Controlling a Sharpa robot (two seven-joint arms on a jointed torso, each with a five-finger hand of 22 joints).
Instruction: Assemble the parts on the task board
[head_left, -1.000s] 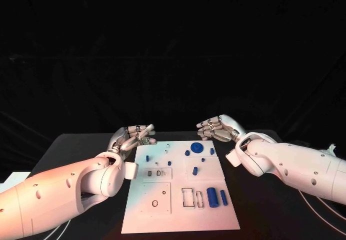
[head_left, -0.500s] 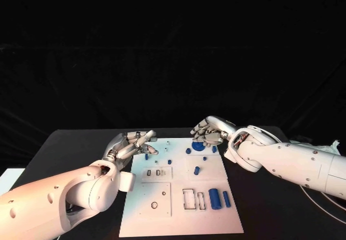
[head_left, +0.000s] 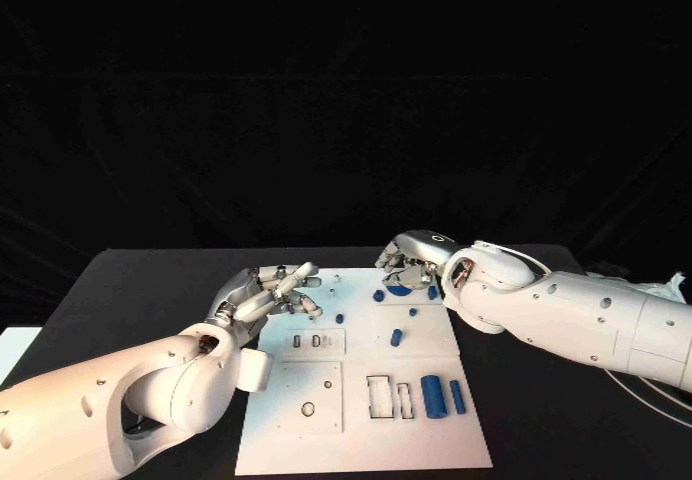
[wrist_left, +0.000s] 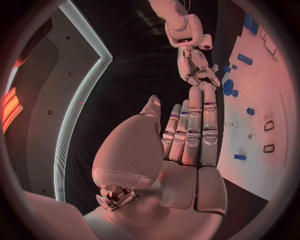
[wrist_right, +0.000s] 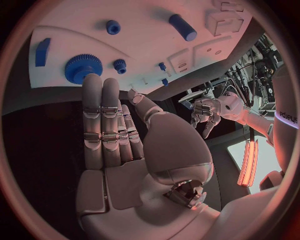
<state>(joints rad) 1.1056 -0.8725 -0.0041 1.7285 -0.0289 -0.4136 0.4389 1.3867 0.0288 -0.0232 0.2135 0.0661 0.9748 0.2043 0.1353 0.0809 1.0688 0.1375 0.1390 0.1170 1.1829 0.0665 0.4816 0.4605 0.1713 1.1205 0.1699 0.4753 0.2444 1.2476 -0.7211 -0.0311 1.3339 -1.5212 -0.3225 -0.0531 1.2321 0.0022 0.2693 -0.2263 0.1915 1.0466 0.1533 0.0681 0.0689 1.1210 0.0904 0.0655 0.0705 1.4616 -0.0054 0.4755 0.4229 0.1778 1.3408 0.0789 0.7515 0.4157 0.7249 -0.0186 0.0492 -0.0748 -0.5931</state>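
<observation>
The white task board (head_left: 325, 400) lies in the middle of the black table. My right hand (head_left: 408, 262) hovers over its far edge, fingers close together and slightly bent, holding nothing. Just beyond those fingertips in the right wrist view sits a blue gear (wrist_right: 82, 68), half hidden in the head view (head_left: 397, 290). My left hand (head_left: 274, 290) hangs over the board's far left corner, fingers spread and empty. Small blue pegs (head_left: 338, 319) dot the far half. A thick blue cylinder (head_left: 434, 392) and a thinner one (head_left: 457, 396) lie near the right edge.
Rectangular slots (head_left: 376, 396) and a round hole (head_left: 309, 409) open in the board's near half. Black table (head_left: 130, 300) surrounds the board on all sides. The left wrist view shows my right hand (wrist_left: 197, 67) beyond my left hand's fingers (wrist_left: 190, 125).
My right hand has come down toward the gear. My left hand has moved a little toward the board's far left corner. The camera has shifted slightly.
</observation>
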